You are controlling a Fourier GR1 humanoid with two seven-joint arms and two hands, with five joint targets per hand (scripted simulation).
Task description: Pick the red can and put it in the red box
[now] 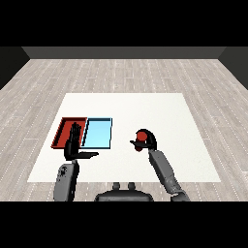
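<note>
Your right hand (147,141) has its black fingers curled round the small red cylindrical can (142,137), so the can sits inside that grasp, out over the white worktop (160,109) to the right of both trays. You cannot tell from this view whether the can touches the surface. Your left hand (73,143) is open, fingers straight and thumb stuck out sideways, reaching over the shallow red tray (62,128). Just beside that tray, touching along one edge, lies the shallow light blue tray (98,133), between the red tray and the can. Around the worktop you see a grey wood-plank floor (121,72) running to a dark wall.
</note>
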